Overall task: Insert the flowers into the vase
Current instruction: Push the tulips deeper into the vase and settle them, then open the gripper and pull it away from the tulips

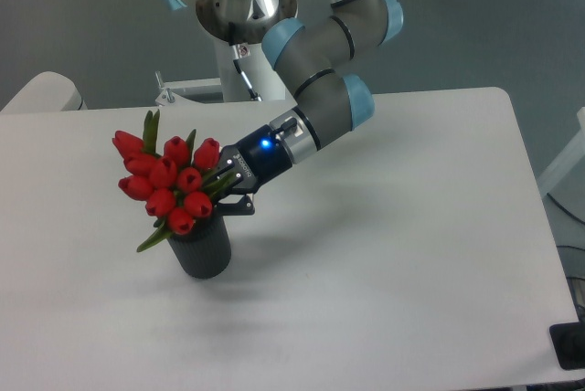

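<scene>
Nearest to us is the vase (203,247), a small dark ribbed cylinder standing upright on the white table (384,254), w/ the tulip bunch (171,184) sitting right over its mouth. We can't see the hole itself — the buds and leaves hide it, so we can't tell how deep the stems go, or if they're in at all.

Just behind, the gripper (228,190) comes in from the right at a slant, its fingers closed around the green stems just below the buds, close above the vase rim.

What could go wrong, as we judge it:
- The bunch is wider than the vase and leans left; if released w/ stems only shallowly seated, it may tip out or topple the vase.
- The vase looks light and isn't held. Any sideways drag from the slanted arm could slide it or knock it over.
- The lower finger sits v. near the rim — pulling back carelessly could catch it.
- A drooping leaf on the left could snag outside the rim.

Farthest back, the robot base (239,7) stands beyond the table edge.
</scene>
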